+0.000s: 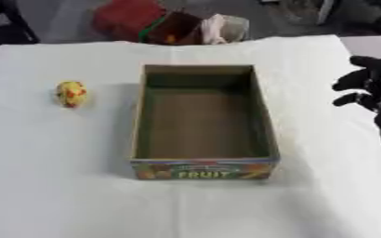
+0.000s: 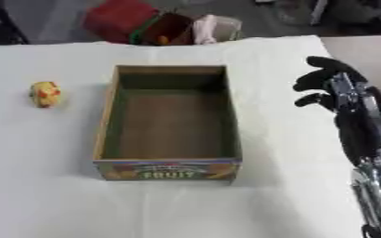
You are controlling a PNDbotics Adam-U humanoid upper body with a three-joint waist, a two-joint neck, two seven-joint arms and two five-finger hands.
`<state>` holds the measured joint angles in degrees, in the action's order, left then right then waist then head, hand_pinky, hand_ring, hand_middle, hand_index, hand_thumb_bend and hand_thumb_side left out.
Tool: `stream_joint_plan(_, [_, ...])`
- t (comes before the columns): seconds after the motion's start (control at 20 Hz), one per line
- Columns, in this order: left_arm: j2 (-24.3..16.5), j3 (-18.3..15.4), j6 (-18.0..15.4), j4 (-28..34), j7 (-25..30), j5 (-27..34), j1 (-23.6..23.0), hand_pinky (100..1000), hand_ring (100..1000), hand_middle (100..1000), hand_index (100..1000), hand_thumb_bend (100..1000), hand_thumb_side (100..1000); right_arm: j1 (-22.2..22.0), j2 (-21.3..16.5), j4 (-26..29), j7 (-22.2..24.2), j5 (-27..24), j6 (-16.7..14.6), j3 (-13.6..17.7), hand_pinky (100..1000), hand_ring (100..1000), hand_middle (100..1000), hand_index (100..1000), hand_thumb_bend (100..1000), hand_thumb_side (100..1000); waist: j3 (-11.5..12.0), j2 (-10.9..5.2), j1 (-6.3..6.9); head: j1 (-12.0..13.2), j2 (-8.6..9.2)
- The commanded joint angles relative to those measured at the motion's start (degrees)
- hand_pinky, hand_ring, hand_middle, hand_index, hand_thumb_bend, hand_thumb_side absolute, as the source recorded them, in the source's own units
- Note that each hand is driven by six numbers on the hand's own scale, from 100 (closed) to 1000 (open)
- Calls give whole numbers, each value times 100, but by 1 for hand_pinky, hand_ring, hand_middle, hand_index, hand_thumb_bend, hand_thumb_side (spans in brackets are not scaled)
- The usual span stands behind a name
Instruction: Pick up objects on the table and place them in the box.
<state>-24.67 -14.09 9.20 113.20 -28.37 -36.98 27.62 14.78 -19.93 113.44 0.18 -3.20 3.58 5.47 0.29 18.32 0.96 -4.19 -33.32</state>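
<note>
A small yellow object with red spots (image 1: 71, 93) lies on the white cloth, left of the box. The cardboard box (image 1: 265, 116), printed FRUIT on its front, stands open in the middle with nothing inside. My right hand (image 2: 328, 86) hovers to the right of the box, its black fingers open and holding nothing; the forearm runs down the right edge. My left hand shows in neither view.
The table is covered by a white cloth (image 1: 63, 186). Beyond its far edge stand a red bag (image 1: 127, 17), a brown open container (image 1: 176, 29) and a pale bag (image 1: 225, 28). A bare tabletop (image 2: 364, 51) shows at the right.
</note>
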Motion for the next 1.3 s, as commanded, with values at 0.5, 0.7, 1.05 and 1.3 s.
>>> stream_joint_plan(0.5, [-1259, 641, -494, -1975, 1531, -1011, 1441, 544, 641, 739, 870, 486, 853, 71, -131, 115, 99, -22, -18, -58, 551, 665, 584, 825, 100, 879, -146, -68, 55, 137, 56])
stream_joint_plan(0.7, [-1379, 872, -1012, -2941, 2320, -1291, 1862, 575, 684, 767, 890, 522, 989, 83, -145, 115, 131, -22, -18, -85, 551, 665, 584, 825, 100, 880, -190, -62, 74, 174, 40])
stream_joint_plan(1.05, [-1191, 1122, -1418, -4394, 3506, -1755, 2306, 581, 714, 794, 924, 617, 1000, 80, -135, 115, 176, -23, 9, -116, 551, 666, 584, 825, 100, 882, -215, -70, 93, 213, 59])
stream_joint_plan(1.3, [-1029, 1220, -1542, -4962, 4404, -1763, 2481, 607, 767, 842, 962, 590, 1000, 81, -126, 115, 193, -21, 17, -125, 551, 666, 584, 825, 100, 883, -241, -67, 88, 232, 79])
